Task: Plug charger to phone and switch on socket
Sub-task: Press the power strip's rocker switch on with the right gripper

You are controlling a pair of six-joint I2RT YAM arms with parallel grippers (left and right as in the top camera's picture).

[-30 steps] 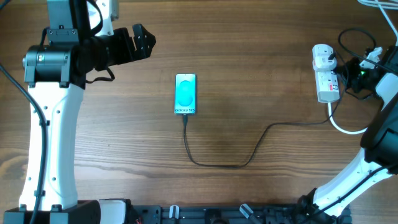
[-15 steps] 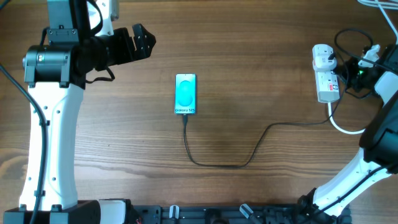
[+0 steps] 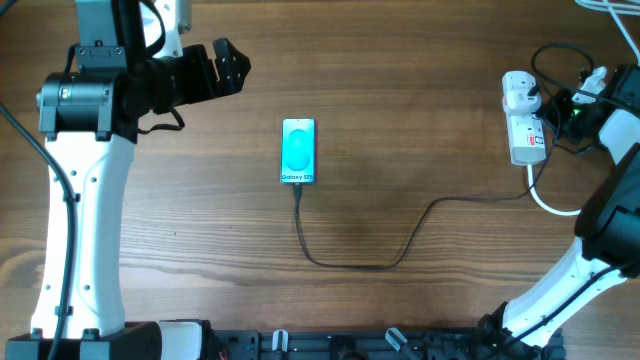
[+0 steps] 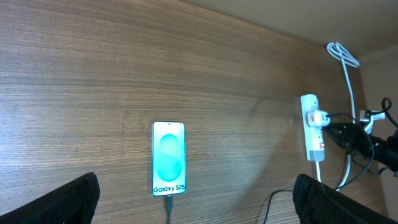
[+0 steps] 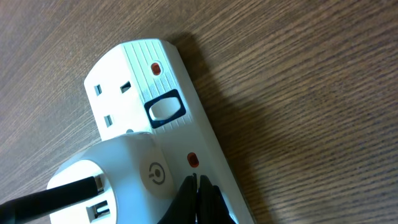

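While my right tool point(image 5: 198, 190), pinched together, hovers with the socket point(image 5: 134, 62) just under its tips, I worry an off-centre push skids off and shoves it; left tool point(image 3: 230, 65) gapes apart.

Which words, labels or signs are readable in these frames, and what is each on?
"Galaxy S25": in white along the bottom of the phone screen.
Power symbol, a circle with a bar: on the white plug in the socket.
Red marks on the socket: no lettering readable.
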